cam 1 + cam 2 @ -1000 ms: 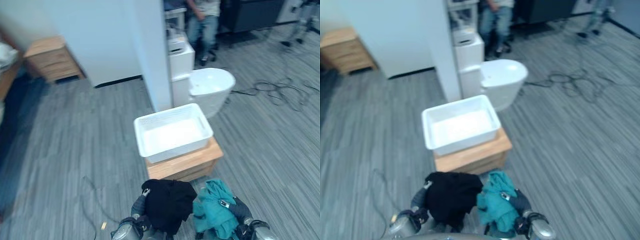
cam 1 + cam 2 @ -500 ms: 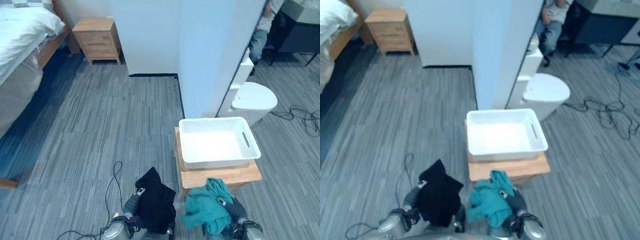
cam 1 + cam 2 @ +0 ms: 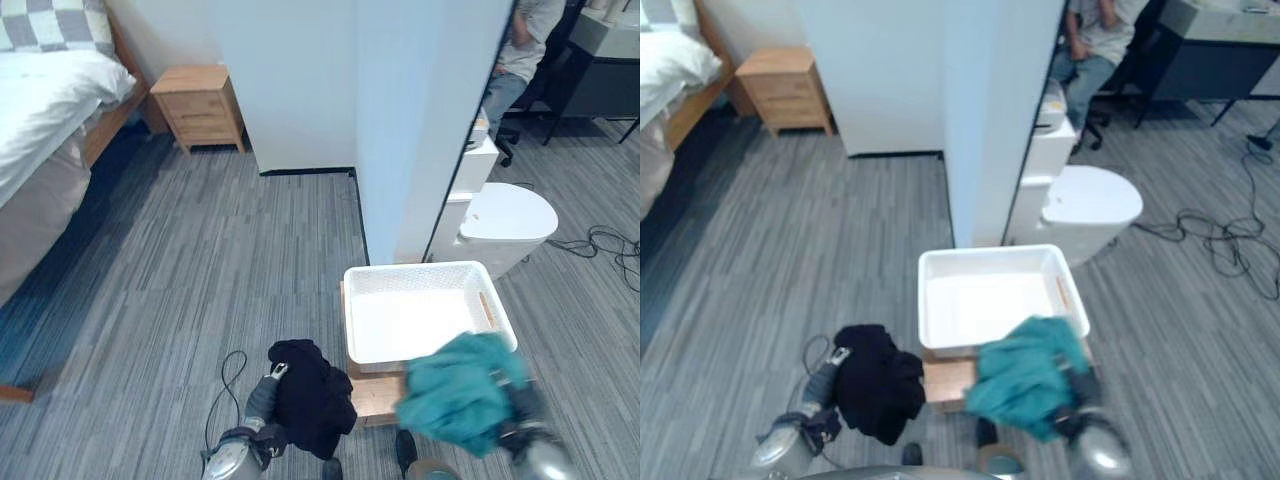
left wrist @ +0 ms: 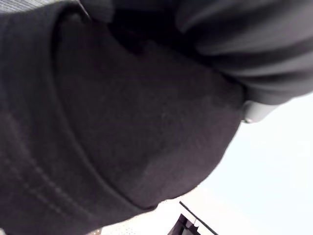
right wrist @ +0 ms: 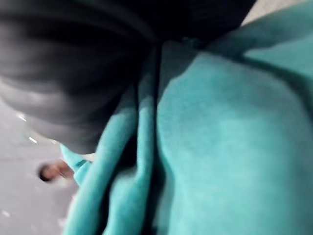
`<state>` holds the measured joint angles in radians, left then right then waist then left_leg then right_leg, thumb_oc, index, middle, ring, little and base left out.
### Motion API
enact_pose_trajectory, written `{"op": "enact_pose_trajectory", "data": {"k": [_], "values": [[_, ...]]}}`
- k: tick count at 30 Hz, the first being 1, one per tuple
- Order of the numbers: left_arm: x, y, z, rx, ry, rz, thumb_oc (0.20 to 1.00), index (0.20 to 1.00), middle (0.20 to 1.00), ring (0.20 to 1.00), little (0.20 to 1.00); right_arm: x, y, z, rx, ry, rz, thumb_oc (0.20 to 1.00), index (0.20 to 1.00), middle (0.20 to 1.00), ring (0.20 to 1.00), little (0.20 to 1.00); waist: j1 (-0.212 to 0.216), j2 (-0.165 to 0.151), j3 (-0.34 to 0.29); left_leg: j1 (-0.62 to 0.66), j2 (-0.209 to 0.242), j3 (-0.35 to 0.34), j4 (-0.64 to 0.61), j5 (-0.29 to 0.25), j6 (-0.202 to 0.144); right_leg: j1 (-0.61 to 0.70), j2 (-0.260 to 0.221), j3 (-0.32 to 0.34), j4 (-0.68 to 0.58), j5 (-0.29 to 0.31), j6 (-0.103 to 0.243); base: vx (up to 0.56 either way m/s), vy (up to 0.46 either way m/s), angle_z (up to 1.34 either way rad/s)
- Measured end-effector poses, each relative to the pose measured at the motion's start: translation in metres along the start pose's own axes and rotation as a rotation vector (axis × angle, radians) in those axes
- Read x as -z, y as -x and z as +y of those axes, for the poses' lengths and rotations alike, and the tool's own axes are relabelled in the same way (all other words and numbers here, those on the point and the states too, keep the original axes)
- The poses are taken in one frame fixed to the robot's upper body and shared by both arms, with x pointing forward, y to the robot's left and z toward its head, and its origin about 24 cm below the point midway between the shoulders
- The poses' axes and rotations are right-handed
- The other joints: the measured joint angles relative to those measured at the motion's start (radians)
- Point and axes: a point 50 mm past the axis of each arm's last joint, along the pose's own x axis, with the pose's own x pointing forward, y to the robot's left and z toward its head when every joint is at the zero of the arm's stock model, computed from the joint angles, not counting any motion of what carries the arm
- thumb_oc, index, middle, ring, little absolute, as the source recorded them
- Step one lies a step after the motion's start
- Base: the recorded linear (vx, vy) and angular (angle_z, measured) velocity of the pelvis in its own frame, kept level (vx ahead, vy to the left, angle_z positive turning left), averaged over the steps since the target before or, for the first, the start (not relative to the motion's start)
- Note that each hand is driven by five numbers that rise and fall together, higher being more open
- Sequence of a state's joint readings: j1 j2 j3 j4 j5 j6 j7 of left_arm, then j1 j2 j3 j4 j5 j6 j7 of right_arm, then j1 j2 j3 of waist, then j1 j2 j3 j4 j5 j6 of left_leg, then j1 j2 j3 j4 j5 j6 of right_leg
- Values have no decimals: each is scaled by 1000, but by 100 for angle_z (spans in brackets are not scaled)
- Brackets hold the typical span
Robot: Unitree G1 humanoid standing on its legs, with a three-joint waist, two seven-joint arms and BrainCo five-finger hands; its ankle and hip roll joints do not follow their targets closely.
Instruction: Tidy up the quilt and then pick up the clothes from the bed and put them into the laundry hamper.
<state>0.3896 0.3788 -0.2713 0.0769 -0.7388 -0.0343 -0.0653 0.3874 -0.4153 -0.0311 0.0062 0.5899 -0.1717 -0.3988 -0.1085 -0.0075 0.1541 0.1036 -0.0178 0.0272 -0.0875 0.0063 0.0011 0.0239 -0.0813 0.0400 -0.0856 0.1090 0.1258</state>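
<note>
while each hand grips one garment, left hand point(image 3: 262, 400) black garment point(image 3: 312, 397), right hand point(image 3: 520, 412) teal garment point(image 3: 455, 390), one hamper point(image 3: 428, 312) waits.

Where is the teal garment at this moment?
The teal garment hangs from the right hand, at the near right corner of the white hamper, right of the black garment.

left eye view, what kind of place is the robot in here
Probably a mock bedroom set up in a lab or office. A bed and wooden nightstand stand beside a partition wall, with a toilet just past it and a seated person at a desk behind.
</note>
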Motion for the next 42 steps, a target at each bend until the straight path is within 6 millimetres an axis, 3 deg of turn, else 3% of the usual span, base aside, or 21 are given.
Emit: {"op": "enact_pose_trajectory", "data": {"k": [1,3,5,9,12,14,18,21,23,25,29,34,40,41,42], "values": [[2,3,4,-17,-5,20,200,200,200,200,200,-26,-7,-15,61,15,-92,200,200,200,200,200,-4,6,-5,-1,12,8,0,-1,-2,-5,12,6,3,-3,-5,51,-54,-11],[6,9,10,-47,-3,54,200,200,200,200,200,-59,-12,-25,95,31,-215,200,200,200,200,200,-11,10,-7,-2,29,17,0,-2,-4,-8,30,11,4,-4,-8,73,-80,-13],[10,12,13,-59,-4,89,200,200,200,200,200,-80,-15,-24,87,36,-286,200,200,200,200,200,-23,10,-8,-2,44,20,0,-2,-5,-10,44,12,4,-4,-8,101,-107,-7],[13,11,12,-50,-5,133,200,200,200,200,200,-116,-34,5,-20,97,-382,200,200,200,200,200,-23,12,-9,-8,61,39,1,11,-22,-25,60,12,3,4,-16,92,-87,-13],[11,6,9,-31,-15,143,200,200,200,200,200,-137,-47,42,-140,169,-422,200,200,200,200,200,-12,16,-8,-2,66,45,1,15,-28,-25,64,11,-1,7,-20,19,-48,-4],[9,1,6,-10,-28,143,200,200,200,200,200,-148,-61,69,-213,231,-428,200,200,200,200,200,15,22,-7,-10,69,54,2,17,-29,-39,61,-3,-2,8,-21,-44,-55,-14],[2,-12,0,38,-60,138,200,200,200,200,200,-163,-90,92,-234,355,-395,200,200,200,200,200,85,27,9,-50,69,45,7,34,-38,-76,54,-44,-1,26,-24,-67,-41,6],[-2,-16,-1,48,-74,128,200,200,200,200,200,-182,-111,93,-184,395,-364,200,200,200,200,200,144,28,29,-71,72,37,7,45,-42,-93,55,-59,-1,34,-35,-30,1,13],[-3,-16,2,43,-85,133,200,200,200,200,200,-193,-121,92,-162,419,-348,200,200,200,200,200,159,25,41,-79,73,18,7,49,-45,-91,55,-79,-1,34,-36,15,12,22],[-1,-15,5,35,-94,148,200,200,200,200,200,-194,-127,88,-143,477,-326,200,200,200,200,200,179,18,46,-80,76,11,7,49,-46,-89,57,-89,2,36,-38,37,8,16],[0,-13,7,30,-102,155,200,200,200,200,200,-177,-132,87,-158,582,-244,200,200,200,200,200,201,-1,66,-78,76,-3,7,49,-46,-79,56,-102,4,38,-41,66,3,11],[-8,-20,4,36,-134,130,200,200,200,200,200,-128,-140,92,-161,688,-53,200,200,200,200,200,219,-31,122,-58,77,-13,7,51,-51,-54,55,-114,0,31,-41,-53,-1,6],[-16,-26,1,44,-145,104,200,200,200,200,200,-65,-120,127,-272,603,98,200,200,200,200,200,222,-31,171,-85,77,-27,7,61,-58,-76,55,-126,4,33,-43,-70,35,7],[-15,-26,0,44,-143,106,200,200,200,200,200,-45,-111,134,-316,619,141,1000,1000,1000,1000,1000,223,-29,172,-85,77,-31,7,61,-58,-74,55,-130,4,36,-47,13,59,9],[-14,-26,-1,46,-145,106,200,200,200,200,200,-34,-105,139,-340,635,158,1000,1000,1000,1000,1000,222,-27,173,-85,77,-33,7,61,-58,-73,55,-133,4,36,-47,27,71,9]]}}
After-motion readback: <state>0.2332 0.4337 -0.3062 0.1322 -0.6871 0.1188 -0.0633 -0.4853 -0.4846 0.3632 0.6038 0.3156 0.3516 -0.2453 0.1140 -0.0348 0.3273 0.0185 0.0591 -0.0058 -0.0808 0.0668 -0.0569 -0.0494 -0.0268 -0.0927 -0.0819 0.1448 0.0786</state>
